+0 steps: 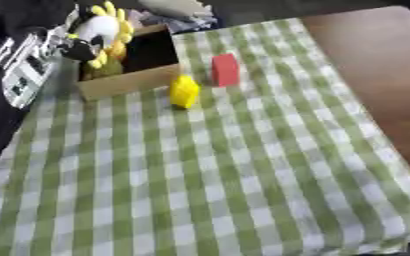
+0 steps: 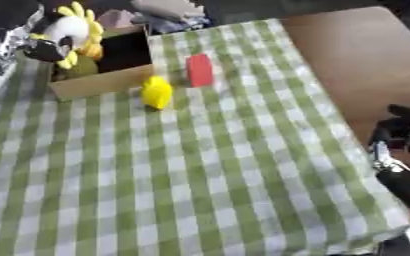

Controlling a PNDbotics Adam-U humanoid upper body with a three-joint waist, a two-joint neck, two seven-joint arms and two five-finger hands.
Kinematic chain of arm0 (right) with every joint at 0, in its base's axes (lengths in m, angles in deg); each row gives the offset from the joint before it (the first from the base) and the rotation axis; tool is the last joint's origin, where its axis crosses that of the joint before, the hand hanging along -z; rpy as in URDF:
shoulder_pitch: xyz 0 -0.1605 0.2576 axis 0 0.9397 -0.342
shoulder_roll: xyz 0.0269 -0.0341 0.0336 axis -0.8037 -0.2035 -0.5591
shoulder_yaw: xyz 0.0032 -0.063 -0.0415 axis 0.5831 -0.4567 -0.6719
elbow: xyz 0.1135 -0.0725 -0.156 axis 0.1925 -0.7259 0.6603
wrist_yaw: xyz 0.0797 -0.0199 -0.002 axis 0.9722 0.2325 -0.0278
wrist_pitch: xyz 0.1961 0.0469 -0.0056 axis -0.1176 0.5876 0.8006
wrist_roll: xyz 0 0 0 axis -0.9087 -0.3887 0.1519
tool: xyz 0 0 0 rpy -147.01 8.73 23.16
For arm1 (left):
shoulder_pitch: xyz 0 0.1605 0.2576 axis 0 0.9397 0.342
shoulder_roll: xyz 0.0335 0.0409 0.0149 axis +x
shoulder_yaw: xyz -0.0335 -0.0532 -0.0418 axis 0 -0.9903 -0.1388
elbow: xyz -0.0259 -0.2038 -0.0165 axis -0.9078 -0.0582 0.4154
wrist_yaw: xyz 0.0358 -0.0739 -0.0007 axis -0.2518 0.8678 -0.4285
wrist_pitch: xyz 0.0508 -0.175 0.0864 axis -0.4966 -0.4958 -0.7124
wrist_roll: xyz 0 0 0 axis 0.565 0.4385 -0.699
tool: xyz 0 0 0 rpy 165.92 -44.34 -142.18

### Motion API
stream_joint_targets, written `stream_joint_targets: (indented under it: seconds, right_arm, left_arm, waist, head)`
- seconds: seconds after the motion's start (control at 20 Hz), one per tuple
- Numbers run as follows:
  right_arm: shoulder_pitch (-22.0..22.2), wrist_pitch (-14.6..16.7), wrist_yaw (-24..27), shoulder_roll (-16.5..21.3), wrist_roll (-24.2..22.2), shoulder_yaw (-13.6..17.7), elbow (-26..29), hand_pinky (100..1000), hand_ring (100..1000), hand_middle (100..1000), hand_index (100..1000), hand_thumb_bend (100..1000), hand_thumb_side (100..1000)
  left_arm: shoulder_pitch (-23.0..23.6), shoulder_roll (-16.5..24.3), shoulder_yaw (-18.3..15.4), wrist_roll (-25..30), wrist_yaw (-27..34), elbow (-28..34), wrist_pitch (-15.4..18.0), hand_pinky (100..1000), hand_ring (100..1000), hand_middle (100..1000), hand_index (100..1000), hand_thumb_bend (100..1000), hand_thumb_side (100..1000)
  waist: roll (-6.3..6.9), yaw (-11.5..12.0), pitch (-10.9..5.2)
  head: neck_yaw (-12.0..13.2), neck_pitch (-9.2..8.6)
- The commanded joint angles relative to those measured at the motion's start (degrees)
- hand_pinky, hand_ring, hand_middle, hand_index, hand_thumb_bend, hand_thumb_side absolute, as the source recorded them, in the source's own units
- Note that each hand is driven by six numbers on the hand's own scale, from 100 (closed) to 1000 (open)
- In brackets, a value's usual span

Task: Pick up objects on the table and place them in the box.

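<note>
box (image 1: 125,82) sits at the far left of the green checked cloth (image 1: 208,170), open side up, with a sunflower plush (image 1: 108,32) held over its left rim. yellow block (image 1: 184,91) is just right of the box's near corner, on the cloth. red block (image 1: 225,70) stands upright a bit further right of the box, close to the yellow one but not touching. right hand (image 2: 399,137) hangs off the cloth's right edge, well away from the box, holding nothing; can't tell if the fingers are curled. left arm (image 1: 3,75) sits left of the box, hand holding the plush.
</note>
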Motion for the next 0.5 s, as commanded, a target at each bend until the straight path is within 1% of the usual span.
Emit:
stream_joint_targets:
  seconds: [0.05,0.1,0.15,0.25,0.5]
  right_arm:
    - [-0.5,0.2,0.5,0.8,-0.2,0.0,0.6,607,646,633,833,100,393]
    - [-0.5,0.2,0.5,0.8,-0.2,0.1,0.6,607,646,633,833,100,392]
    - [-0.5,0.2,0.5,0.8,-0.3,0.1,0.6,607,645,633,833,100,392]
    - [-0.5,0.2,0.5,0.7,-0.2,0.1,0.6,607,645,633,833,100,391]
    - [-0.6,0.2,0.4,0.8,-0.2,0.1,0.5,607,645,634,833,100,391]
  left_arm:
    - [-1.2,0.6,-1.1,-1.7,1.2,-1.9,0.4,662,619,661,767,220,248]
    - [-1.1,0.5,-1.0,-2.1,1.8,-2.3,0.7,669,629,674,776,233,276]
    - [-1.1,0.5,-1.0,-2.3,2.3,-2.5,0.9,687,662,705,797,264,319]
    - [-0.9,0.5,-0.8,-2.6,3.0,-2.6,1.2,706,704,743,820,306,365]
    - [-0.2,0.8,-0.5,-1.6,4.0,-1.2,2.1,731,750,796,848,355,460]
  waist:
    - [0.46,-0.1,-0.59]
    - [0.45,-0.1,-0.57]
    - [0.43,-0.2,-0.56]
    - [0.41,-0.2,-0.53]
    - [0.48,0.2,-0.47]
  head:
    - [0.2,-0.31]
    - [0.2,-0.34]
    - [0.2,-0.36]
    - [0.2,-0.35]
    - [0.0,-0.41]
